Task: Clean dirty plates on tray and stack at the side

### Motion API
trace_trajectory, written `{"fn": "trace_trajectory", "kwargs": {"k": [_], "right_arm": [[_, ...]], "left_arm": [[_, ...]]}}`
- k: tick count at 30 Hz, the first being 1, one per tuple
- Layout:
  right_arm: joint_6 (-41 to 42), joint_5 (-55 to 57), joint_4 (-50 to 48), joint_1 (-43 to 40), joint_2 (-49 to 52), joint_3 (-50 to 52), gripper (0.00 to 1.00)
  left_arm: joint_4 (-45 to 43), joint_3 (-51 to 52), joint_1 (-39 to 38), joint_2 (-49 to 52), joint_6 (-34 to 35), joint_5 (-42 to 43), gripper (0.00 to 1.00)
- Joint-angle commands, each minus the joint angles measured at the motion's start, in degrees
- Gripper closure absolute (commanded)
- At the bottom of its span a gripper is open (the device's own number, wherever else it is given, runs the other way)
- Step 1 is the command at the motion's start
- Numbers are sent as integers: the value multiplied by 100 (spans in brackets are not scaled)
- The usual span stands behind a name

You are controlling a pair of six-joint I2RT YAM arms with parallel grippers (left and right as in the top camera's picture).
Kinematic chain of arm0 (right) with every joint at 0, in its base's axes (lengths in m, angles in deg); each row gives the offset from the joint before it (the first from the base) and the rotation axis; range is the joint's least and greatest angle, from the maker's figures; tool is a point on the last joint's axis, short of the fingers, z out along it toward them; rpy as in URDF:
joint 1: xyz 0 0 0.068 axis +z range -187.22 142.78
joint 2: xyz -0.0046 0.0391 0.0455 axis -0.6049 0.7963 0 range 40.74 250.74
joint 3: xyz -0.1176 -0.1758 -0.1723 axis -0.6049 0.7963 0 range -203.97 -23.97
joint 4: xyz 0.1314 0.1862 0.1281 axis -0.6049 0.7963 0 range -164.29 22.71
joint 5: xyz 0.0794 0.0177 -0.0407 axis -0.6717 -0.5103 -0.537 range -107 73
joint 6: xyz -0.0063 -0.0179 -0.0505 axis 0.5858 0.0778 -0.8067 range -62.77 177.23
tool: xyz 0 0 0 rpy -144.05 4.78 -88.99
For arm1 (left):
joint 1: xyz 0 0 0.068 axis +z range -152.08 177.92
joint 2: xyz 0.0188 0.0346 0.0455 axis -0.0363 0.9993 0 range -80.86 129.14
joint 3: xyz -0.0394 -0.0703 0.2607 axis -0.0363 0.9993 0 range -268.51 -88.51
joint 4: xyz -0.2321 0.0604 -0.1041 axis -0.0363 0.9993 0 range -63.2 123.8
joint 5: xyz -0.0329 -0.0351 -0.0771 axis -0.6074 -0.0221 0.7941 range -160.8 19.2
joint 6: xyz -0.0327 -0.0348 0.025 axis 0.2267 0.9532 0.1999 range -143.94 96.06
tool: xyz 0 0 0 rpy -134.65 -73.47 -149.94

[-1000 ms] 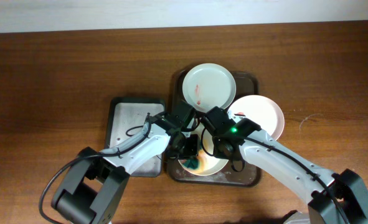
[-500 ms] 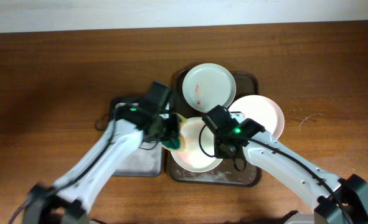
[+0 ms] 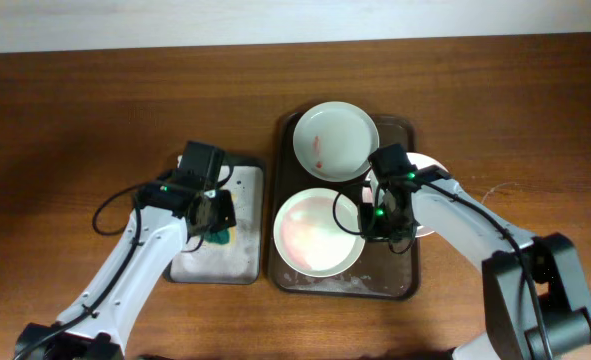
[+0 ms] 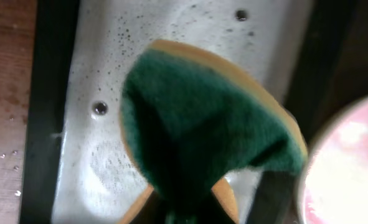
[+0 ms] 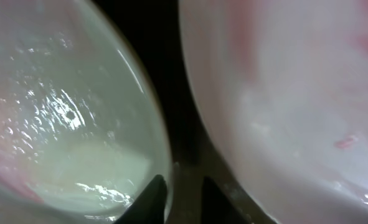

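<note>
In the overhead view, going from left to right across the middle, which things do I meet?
The left gripper with the green sponge → front plate → right gripper → half-hidden plate.

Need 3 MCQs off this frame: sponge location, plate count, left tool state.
1. Where is the sponge?
A) over the grey-white tray
B) on a plate
C) on the bare table

2. How many plates show?
A) two
B) three
C) four

3. The left tool is:
A) open and empty
B) shut on the sponge
C) out of view

Key:
1 A: the left wrist view shows the wet grey tray floor behind the sponge.
2 B: rear plate, front plate and right plate, partly under the right arm.
3 B: the sponge is pinched and folded in it.
</note>
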Motion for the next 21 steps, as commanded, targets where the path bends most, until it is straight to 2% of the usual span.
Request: {"fn": "trace_trajectory", "kwargs": {"k": [1, 2, 3, 4, 5, 6, 7, 10, 13, 16, 21], "right_arm": [[-107, -363, -173, -15, 114, -15, 83], [-87, -363, -236, -15, 111, -15, 83], [-85, -363, -256, -15, 118, -15, 82], [-85, -361, -278, -11, 144, 9, 80], [-50, -358, -343, -11, 184, 83, 82], [35, -358, -393, -11, 219, 140, 87], [195, -363, -498, -11, 251, 223, 96], [120, -236, -466, -26, 17, 173, 96], [127, 476, -146, 98, -1073, 107, 96], [192, 1993, 201, 629, -2514, 94, 96], [258, 4280, 393, 1532, -3626, 92, 96]], "left_arm": [[-361, 518, 24, -87, -74, 42, 36], [-365, 538, 24, -87, -76, 205, 24], [-369, 535, 24, -90, -76, 330, 19], [-372, 511, 24, -111, -76, 566, 18], [-372, 472, 24, -133, -76, 789, 7], [-369, 439, 24, -155, -76, 898, 5], [-367, 387, 24, -197, -103, 1034, 4], [-254, 205, 24, -457, -468, 1499, 4], [24, 11, 44, -992, -623, 1510, 0], [24, 11, 46, -1528, -627, 1370, 0], [2, 11, 44, -1617, -625, 1355, 0]]}}
